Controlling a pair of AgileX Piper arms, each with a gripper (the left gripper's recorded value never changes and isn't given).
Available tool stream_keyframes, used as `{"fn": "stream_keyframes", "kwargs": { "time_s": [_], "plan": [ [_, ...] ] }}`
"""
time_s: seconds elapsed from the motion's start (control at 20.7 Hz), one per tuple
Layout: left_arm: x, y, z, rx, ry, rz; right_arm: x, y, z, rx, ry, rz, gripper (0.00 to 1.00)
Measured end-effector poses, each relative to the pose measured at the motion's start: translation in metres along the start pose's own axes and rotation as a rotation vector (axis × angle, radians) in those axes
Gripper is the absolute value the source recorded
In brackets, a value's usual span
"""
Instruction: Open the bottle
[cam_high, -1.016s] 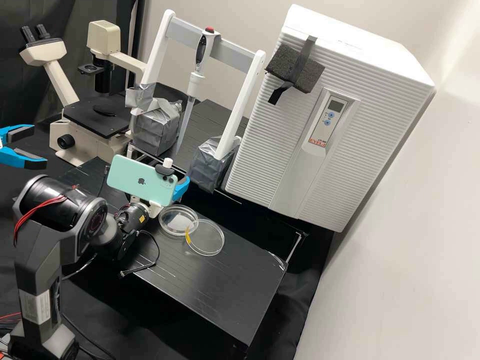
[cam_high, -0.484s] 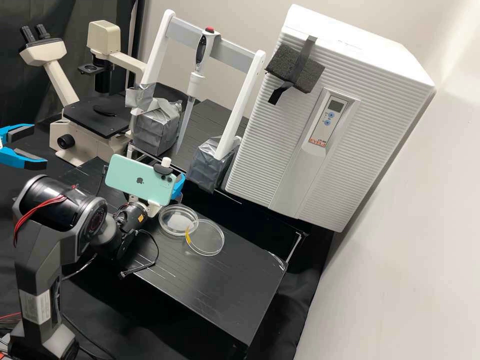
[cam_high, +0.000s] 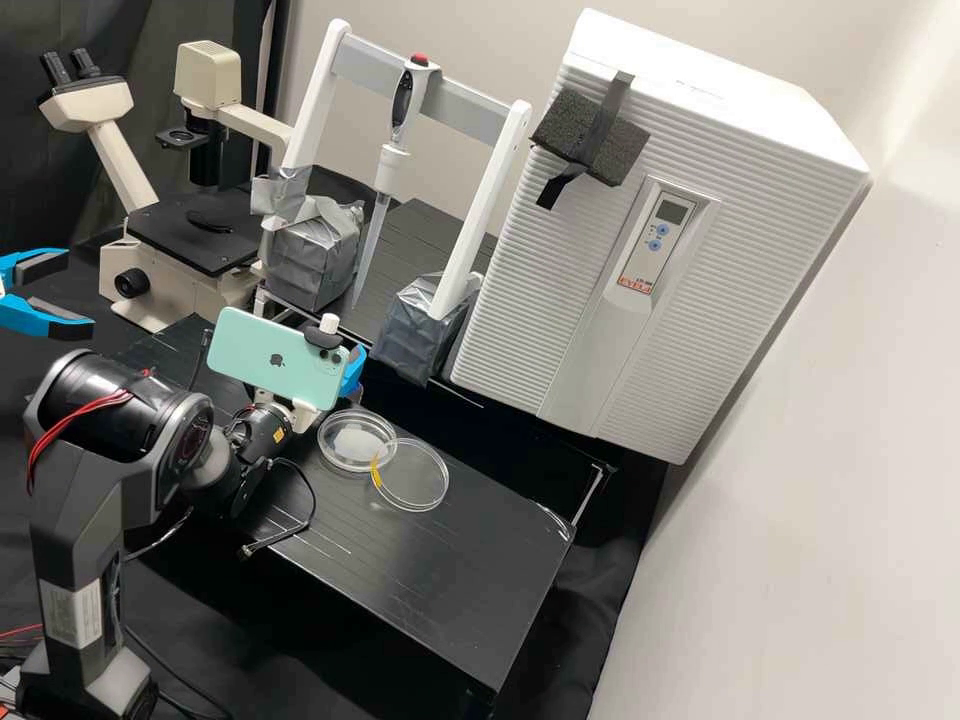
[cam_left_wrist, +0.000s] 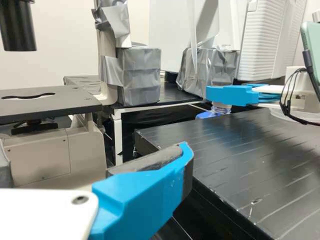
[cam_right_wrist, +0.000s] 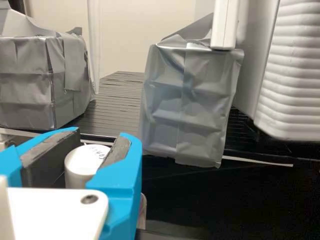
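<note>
I'm holding the right end effector clamped on the cap, with a grey pad pressing on each side. That side-on grip looks chosen for twisting the cap off. The bottle is hanging or standing below it at the far side of the table, just beyond the two dishes. Its base is hidden behind the phone on the wrist, so I can't tell whether it's resting on anything.

I'm keeping the left end effector parked off the table's left edge with its fingers spread wide, well apart from the bottle. It's out of the working arm's way, but it isn't bracing the bottle either. I'm judging that the body could turn along with the cap.

Against a second ago, the phone and the cap are sitting a little further left and slightly higher in the high view — the right wrist is easing that way with the cap in its grip. The left end effector and the dishes are sitting where they were. I'm taking the opening as only just starting, since the cap is not yet off.
</note>
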Motion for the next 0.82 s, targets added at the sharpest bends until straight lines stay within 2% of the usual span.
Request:
{"fn": "stream_keyframes", "kwargs": {
  "time_s": [0.58, 0.82],
  "plan": [
    [0.0002, 0.0, 0.0, 0.002, -0.002, -0.001, 0.0, 0.0, -0.002, -0.006, -0.002, 0.003, 0.0],
    [0.0008, -0.001, 0.002, 0.002, -0.011, -0.003, -0.004, 0.01, -0.012, -0.003, 0.032, 0.038, 0.0]
  ]
}}
